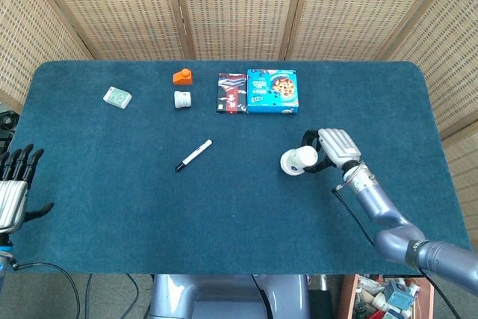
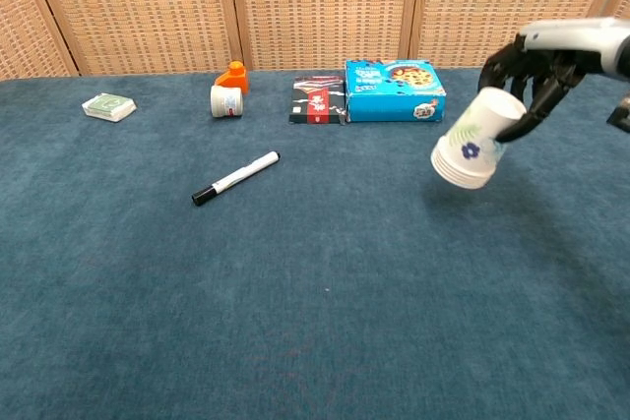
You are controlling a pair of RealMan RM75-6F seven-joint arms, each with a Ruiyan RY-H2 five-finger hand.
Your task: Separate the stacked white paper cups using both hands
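Observation:
My right hand (image 1: 328,148) (image 2: 532,71) grips the stack of white paper cups (image 2: 472,142) (image 1: 297,160) by its closed end. The stack hangs tilted above the blue table (image 1: 224,199), rims pointing down and to the left. A blue flower and green leaves are printed on the outer cup. My left hand (image 1: 15,188) shows at the far left edge of the head view, over the table's edge, fingers spread and holding nothing. It is far from the cups and does not appear in the chest view.
Along the back stand a blue cookie box (image 1: 272,91), a dark packet (image 1: 231,93), an orange object (image 1: 182,76), a small white jar (image 1: 182,99) and a green card pack (image 1: 117,96). A marker pen (image 1: 193,155) lies mid-table.

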